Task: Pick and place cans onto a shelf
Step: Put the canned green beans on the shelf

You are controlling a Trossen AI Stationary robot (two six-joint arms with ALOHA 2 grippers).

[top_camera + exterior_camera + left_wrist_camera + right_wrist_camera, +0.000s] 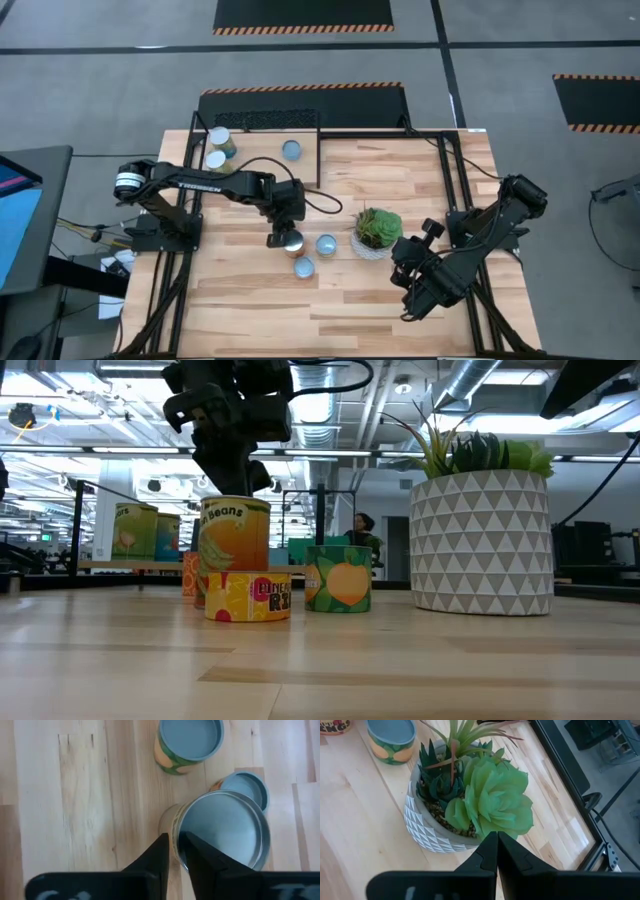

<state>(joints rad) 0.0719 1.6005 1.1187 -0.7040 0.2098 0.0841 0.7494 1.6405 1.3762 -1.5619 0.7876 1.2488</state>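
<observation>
A tall can with an orange-and-green label [235, 545] stands near the table's middle, and my left gripper [175, 851] comes down on its top [291, 240]. A short yellow can [247, 597] and a short green can [338, 578] stand on the tabletop beside it. Three more cans [219, 138] stand on the shelf [305, 170] at the far left. My right gripper [496, 845] hangs shut over the potted plant [470, 795] and touches nothing. My left gripper has the tall can's top rim [176, 832] between its two fingers. One finger [159, 855] is outside the wall and the other finger [202, 855] is over the sunken lid. The fingers slant down from above. The can stands upright; the yellow can hides its base in the low view.
The white-potted plant [377, 232] stands right of the cans, between the two arms. Black frame bars [455, 180] run along the table's edges. Bare planks lie toward the near edge [330, 320].
</observation>
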